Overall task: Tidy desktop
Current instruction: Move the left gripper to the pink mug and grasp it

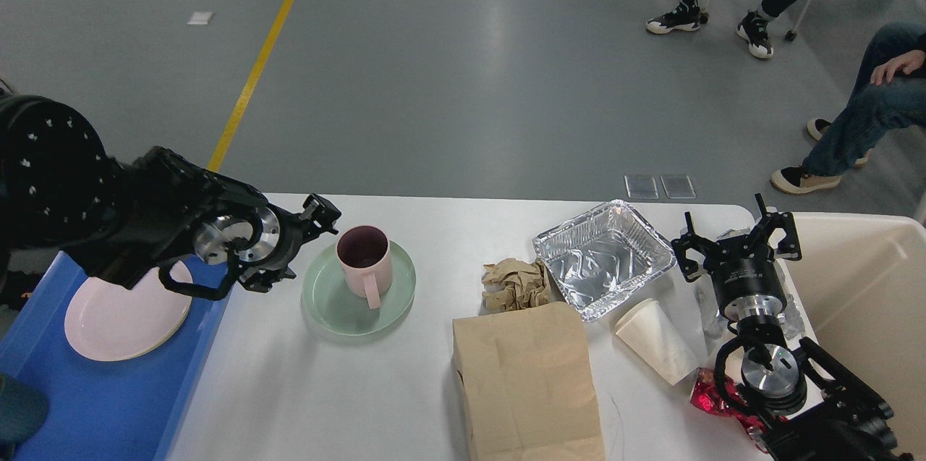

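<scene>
Head view shows the desktop [304,388], a big white table top that fills the lower part of the picture. At the far left a blue tray [108,403] lies on it, with a pink plate [119,320] inside. The left arm reaches over the tray, and the left gripper [300,244] hangs just beside a pink cup [364,258]. Its fingers look apart and hold nothing, though one is partly hidden. The cup stands upright on a green plate [340,305]. To the right lie a crumpled brown paper [515,282] and a flat paper bag [528,381], then a foil tray [604,258] and a white paper cup [658,341] on its side. The right gripper [738,240] is near the right edge of the desktop, spread wide open and empty. A red wrapper [705,396] lies near the right arm. A beige bin [861,287] stands at the far right.
</scene>
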